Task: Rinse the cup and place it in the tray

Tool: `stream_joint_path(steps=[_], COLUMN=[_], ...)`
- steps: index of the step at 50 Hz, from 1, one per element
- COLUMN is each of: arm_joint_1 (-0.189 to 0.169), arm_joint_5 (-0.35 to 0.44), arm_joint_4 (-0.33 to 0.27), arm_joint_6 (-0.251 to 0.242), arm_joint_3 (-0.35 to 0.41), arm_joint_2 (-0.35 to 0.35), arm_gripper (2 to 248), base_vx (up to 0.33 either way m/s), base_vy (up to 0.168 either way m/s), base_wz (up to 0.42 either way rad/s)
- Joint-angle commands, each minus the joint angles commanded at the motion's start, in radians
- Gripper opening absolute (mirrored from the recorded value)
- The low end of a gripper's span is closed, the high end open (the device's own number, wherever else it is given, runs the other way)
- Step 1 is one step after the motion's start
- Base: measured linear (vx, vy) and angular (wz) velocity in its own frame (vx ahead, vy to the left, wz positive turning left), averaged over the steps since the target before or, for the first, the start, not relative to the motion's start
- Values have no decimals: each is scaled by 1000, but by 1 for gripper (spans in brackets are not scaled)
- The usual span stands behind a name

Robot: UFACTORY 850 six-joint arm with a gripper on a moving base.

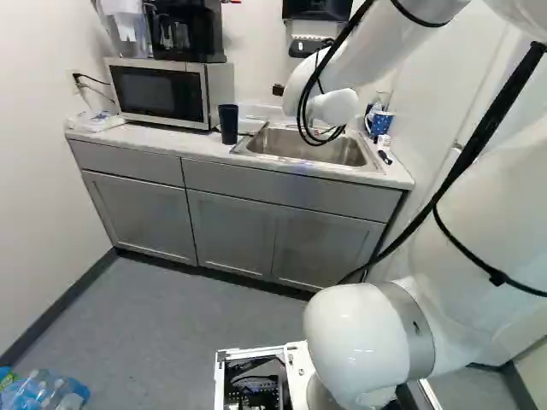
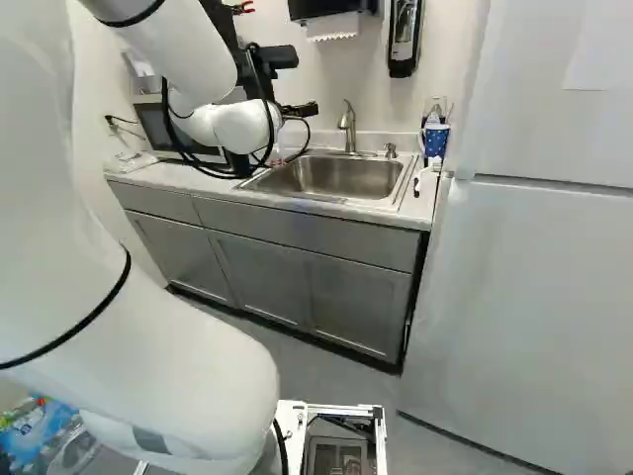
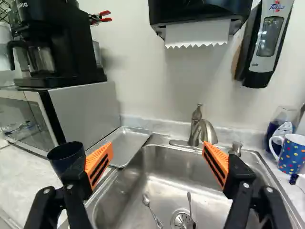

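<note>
Dark cup (image 3: 63, 161) by tray (image 3: 125, 145), spoons (image 3: 146, 200) (apparently) in sink (image 3: 164, 183)

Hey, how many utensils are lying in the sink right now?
2: a spoon nearer the metal tray, and a thin-handled utensil lying across the drain. More may be hidden at the sink's near end.

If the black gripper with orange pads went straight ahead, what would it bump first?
Probably the curved metal faucet at the back of the steel sink; if the gripper clears that, the white wall behind. Depth is unclear.
</note>
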Motion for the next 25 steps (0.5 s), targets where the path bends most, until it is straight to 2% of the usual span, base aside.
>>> stream_joint_path(steps=[20,25], arm_joint_1=[0,0], arm_joint_5=[0,0], arm_joint_4=[0,0], arm_joint_6=[0,0], arm_joint_3=[0,0], arm_joint_2=[0,0], arm_gripper=[247,247], base_vx=[55,63], base_vy=[-75,-109], base_wz=[200,60])
